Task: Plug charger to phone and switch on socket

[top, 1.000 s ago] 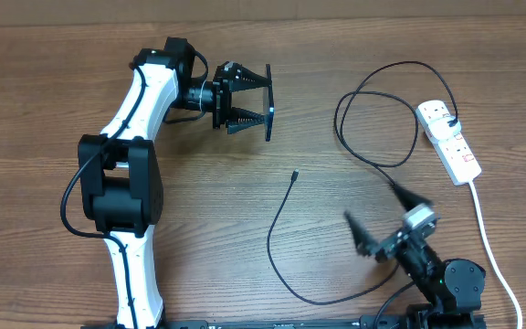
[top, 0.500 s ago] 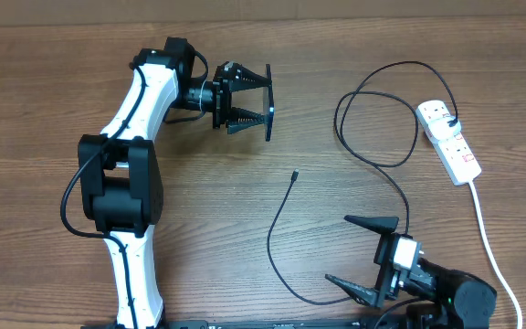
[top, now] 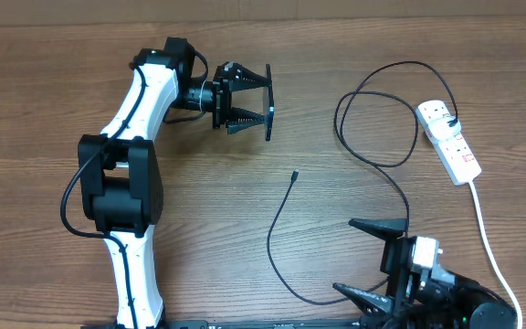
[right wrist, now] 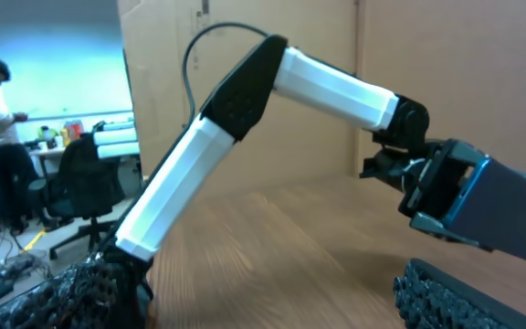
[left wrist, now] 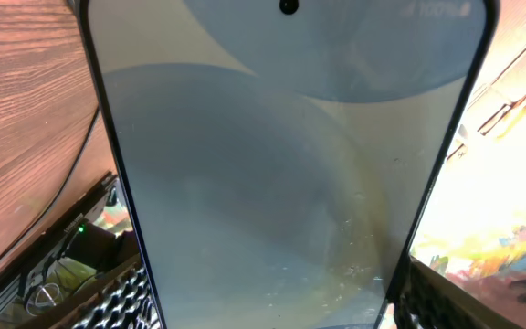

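My left gripper (top: 259,101) is raised above the back left of the table and shut on the phone (top: 270,90), which shows edge-on from overhead. In the left wrist view the phone (left wrist: 281,164) fills the frame with a pale grey-blue screen between the fingers (left wrist: 126,297). The charger (top: 276,228) lies as a thin black cable, its connector tip (top: 294,174) free on the wood mid-table, its far end looping to the plug at the socket (top: 452,144), a white strip at the right. My right gripper (top: 343,256) stands open and empty by the front edge, raised well above the table.
The socket's thick white cord (top: 491,247) runs down the right side to the front edge. The left arm (right wrist: 245,137) stretches across the right wrist view with the phone (right wrist: 496,206) at its end. Bare wood lies between the connector tip and the left gripper.
My right arm has drawn back toward the front edge and turned its open gripper to face left. The left arm, phone and cable have stayed where they were.
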Robot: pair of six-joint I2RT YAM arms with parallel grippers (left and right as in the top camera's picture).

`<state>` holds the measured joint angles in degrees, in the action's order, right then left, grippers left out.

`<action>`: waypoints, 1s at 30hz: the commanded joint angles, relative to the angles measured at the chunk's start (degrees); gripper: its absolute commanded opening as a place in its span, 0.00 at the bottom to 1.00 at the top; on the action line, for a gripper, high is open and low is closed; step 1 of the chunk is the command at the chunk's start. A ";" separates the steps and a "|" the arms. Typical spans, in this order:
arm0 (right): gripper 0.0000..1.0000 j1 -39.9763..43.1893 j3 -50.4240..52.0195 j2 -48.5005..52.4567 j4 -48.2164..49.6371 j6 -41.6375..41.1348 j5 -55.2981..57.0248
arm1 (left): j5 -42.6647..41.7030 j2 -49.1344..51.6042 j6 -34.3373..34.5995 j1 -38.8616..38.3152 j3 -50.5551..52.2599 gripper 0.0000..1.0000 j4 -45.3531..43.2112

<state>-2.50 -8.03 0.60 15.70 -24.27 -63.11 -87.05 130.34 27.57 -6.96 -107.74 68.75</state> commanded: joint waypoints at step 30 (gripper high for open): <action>1.00 6.71 -23.63 7.58 -2.89 1.57 20.37 | -3.54 0.02 0.98 0.63 -1.70 0.75 0.02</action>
<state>3.33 -24.75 4.03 16.75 -27.14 -47.48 -87.05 130.34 28.40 -6.96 -107.74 68.77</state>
